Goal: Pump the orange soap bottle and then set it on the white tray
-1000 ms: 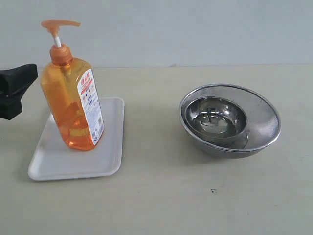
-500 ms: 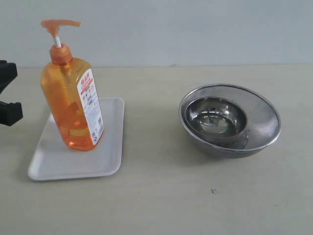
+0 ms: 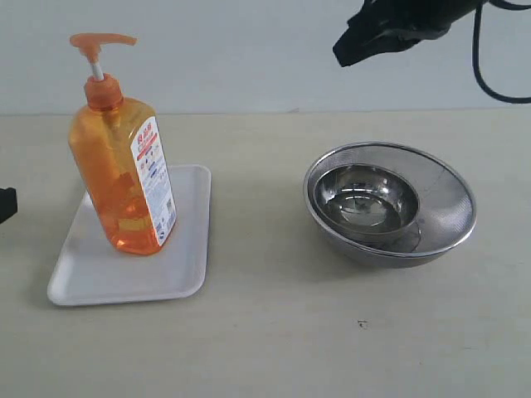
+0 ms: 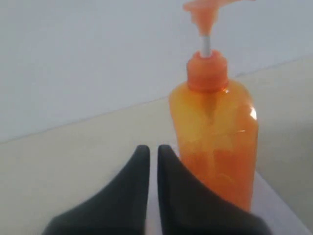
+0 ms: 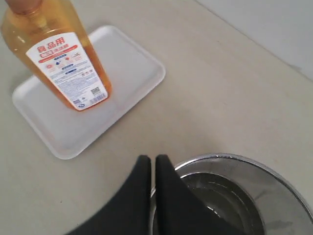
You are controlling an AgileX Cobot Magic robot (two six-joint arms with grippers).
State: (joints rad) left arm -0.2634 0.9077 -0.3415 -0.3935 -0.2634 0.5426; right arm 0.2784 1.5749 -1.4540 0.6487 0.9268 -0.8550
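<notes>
The orange soap bottle (image 3: pixel 124 170) stands upright on the white tray (image 3: pixel 187 249) at the left, pump head up and label facing right. Nothing touches it. My left gripper (image 4: pixel 153 149) is shut and empty, drawn back to the left of the bottle (image 4: pixel 215 127); only a black sliver of it (image 3: pixel 7 204) shows at the exterior view's left edge. My right gripper (image 5: pixel 152 159) is shut and empty, held high above the table; it shows at the top right (image 3: pixel 344 51) of the exterior view. From there the bottle (image 5: pixel 58 58) and tray (image 5: pixel 127 78) lie well away.
A round steel mesh bowl (image 3: pixel 452 195) with a smaller steel bowl (image 3: pixel 365 199) inside stands on the right of the beige table; its rim (image 5: pixel 225 159) lies under the right gripper. A black cable (image 3: pixel 489 75) hangs at the top right.
The left gripper has shut and pulled back left, almost out of the exterior view. The right gripper has come into view at the top right. Bottle and tray have not moved.
</notes>
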